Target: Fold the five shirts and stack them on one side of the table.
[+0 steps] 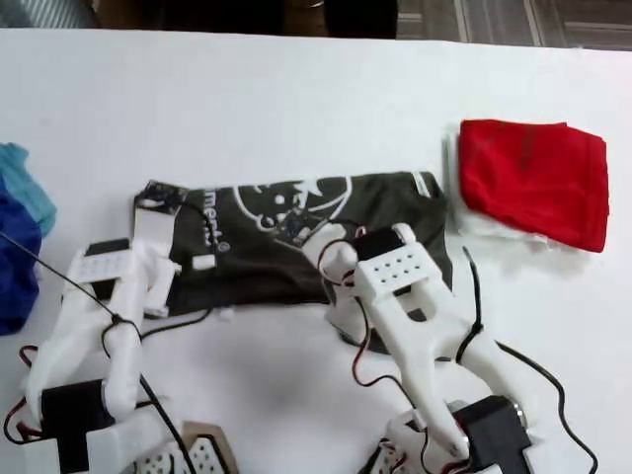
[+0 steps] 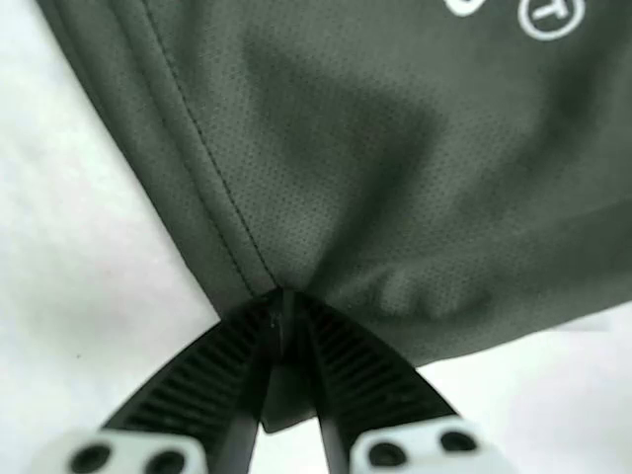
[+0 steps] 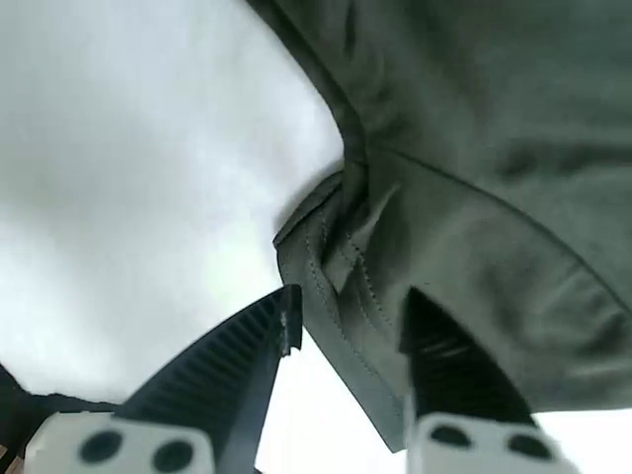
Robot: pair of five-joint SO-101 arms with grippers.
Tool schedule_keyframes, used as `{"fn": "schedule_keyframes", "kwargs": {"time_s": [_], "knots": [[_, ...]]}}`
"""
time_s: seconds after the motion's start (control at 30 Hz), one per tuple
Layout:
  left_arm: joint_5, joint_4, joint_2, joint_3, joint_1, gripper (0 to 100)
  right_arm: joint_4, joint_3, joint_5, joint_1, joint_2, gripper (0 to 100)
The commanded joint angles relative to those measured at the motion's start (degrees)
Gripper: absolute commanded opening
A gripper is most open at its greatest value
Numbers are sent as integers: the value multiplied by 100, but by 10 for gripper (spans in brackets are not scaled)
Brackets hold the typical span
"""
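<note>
High view: dark shirt (image 1: 259,265) stretches side to side.

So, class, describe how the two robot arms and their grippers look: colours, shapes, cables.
Both the left arm and right arm have white plastic shells, black motor blocks and thin red and black cables. The left gripper and right gripper have black ribbed fingers on white bases with round holes.
</note>
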Motion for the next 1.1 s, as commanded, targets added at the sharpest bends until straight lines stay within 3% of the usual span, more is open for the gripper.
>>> {"fn": "schedule_keyframes", "kwargs": {"time_s": [0.0, 0.33, 0.53, 0.8, 1.07], "knots": [[-44, -158, -35, 4, -18, 27, 13, -9, -26, 75, -233, 204], [-44, -158, -35, 4, -18, 27, -514, 844, -26, 66, -242, 208], [-44, -158, -35, 4, -18, 27, -514, 941, 571, 75, -233, 208], [-44, -158, -35, 4, -18, 27, -1226, 1327, 765, 84, 84, 209], [-44, -158, -35, 4, -18, 27, -1393, 826, 774, 664, 1112, 204]]}}
